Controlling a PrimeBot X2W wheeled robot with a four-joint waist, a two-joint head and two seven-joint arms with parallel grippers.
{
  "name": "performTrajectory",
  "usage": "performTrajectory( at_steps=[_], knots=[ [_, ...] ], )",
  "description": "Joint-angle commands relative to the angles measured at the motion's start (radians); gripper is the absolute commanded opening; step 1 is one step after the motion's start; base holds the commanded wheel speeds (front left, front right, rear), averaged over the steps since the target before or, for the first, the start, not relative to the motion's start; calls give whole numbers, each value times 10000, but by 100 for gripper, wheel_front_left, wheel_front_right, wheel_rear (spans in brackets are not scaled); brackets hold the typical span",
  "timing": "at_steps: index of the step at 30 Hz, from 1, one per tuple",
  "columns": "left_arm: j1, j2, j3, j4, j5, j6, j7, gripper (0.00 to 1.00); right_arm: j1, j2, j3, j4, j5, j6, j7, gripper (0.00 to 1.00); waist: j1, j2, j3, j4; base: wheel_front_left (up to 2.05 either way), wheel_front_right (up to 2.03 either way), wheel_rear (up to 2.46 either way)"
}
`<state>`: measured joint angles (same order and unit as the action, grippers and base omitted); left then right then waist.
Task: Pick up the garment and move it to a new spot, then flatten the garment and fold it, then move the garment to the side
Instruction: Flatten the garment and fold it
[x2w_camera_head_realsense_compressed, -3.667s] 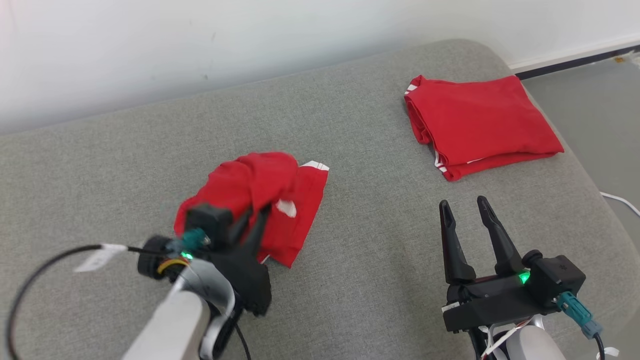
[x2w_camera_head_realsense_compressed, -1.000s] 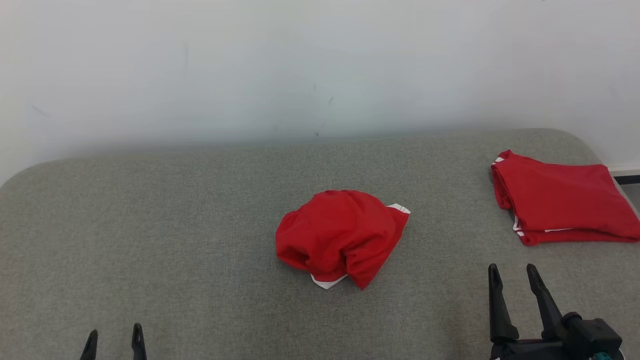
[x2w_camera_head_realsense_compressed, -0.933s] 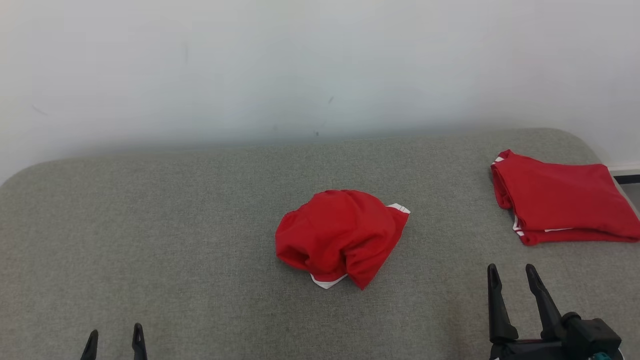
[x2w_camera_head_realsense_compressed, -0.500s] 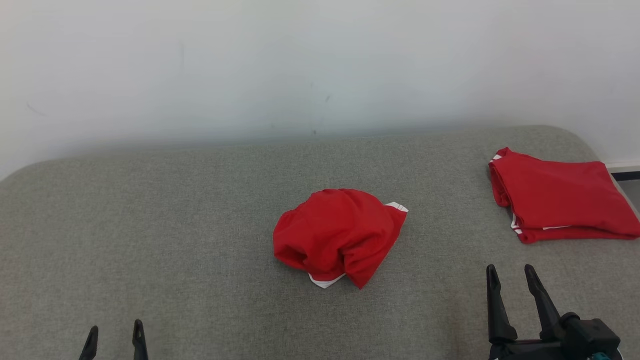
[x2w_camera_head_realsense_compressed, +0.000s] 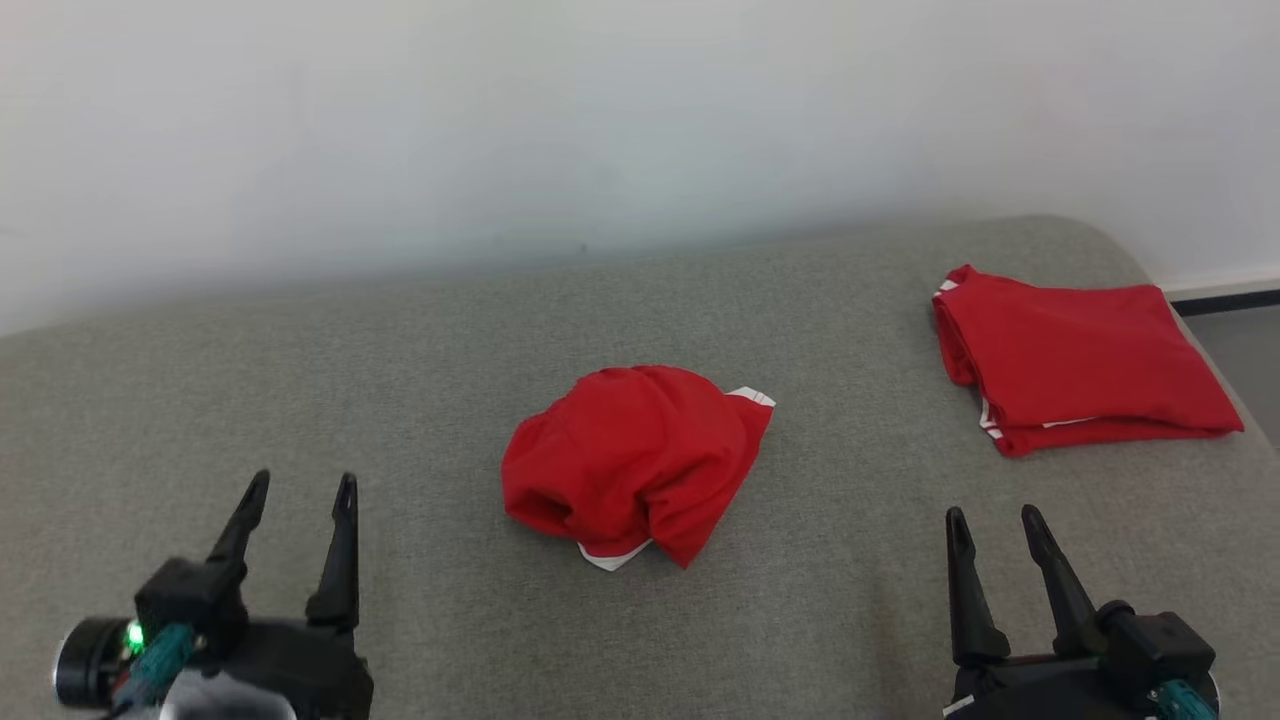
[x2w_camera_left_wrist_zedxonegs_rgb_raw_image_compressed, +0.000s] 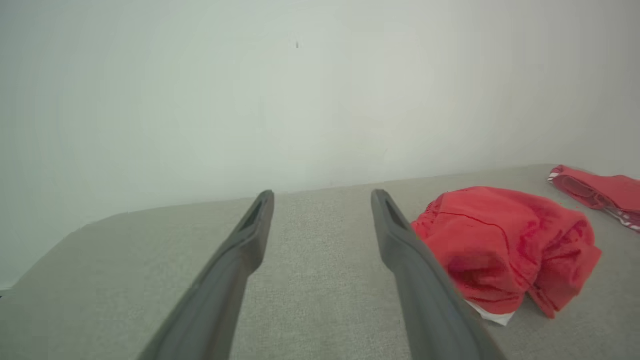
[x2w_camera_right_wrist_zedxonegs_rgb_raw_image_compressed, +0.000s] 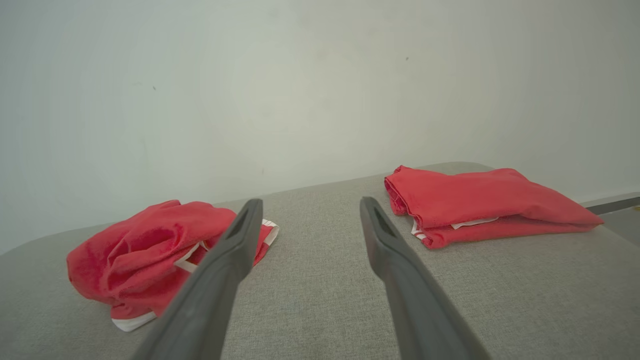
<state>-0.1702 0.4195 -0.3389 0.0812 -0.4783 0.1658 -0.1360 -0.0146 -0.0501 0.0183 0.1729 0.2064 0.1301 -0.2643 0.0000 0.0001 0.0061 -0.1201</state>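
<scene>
A crumpled red garment with white trim lies bunched in the middle of the grey cushioned surface. It also appears in the left wrist view as the red garment to the right of my fingers, and in the right wrist view as the red garment to the left. My left gripper is open and empty at the lower left, well short of the cloth. At the lower right my right gripper is open and empty too.
A second red garment, folded, lies at the far right near the surface's rounded corner, also the folded garment in the right wrist view. A white wall runs behind. Floor and dark baseboard show at the right edge.
The camera has turned and tipped a little, shifting the scene left and up. My left gripper has risen further into the head view. The garment lies as it did a second ago, released.
</scene>
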Motion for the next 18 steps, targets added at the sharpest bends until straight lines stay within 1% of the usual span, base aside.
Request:
performTrajectory(
  at_steps=[1,5,7,9,10,12,18],
  knots=[
    [-424,42,-68,201,18,-159,95,100,-175,-8,55,-30,87,6,-4,100,0,-1,298,-393,0,0,0],
    [-1596,39,-200,1106,-349,-841,647,100,-536,-6,249,-49,229,6,-4,100,0,-1,615,-948,0,0,0],
    [-2038,192,-345,1593,-381,-1192,1110,100,-706,-5,416,-56,356,6,-4,100,0,-1,718,-1281,0,0,0],
    [-2500,201,-387,1982,-595,-1507,1461,100,-857,-3,525,-90,508,6,-4,100,0,-1,841,-1555,0,0,0],
    [-2500,201,-387,1982,-595,-1507,1461,100,-857,-3,525,-90,508,6,-4,100,0,-1,841,-1555,0,0,0],
    [-2858,362,-494,2417,-590,-1804,1730,100,-957,-6,619,-92,658,6,-4,100,0,-1,950,-1828,0,0,0],
    [-3449,330,-737,3395,-787,-2266,2256,100,-1039,-3,766,19,932,6,-4,100,0,-1,1152,-2479,0,0,0]
  ],
)
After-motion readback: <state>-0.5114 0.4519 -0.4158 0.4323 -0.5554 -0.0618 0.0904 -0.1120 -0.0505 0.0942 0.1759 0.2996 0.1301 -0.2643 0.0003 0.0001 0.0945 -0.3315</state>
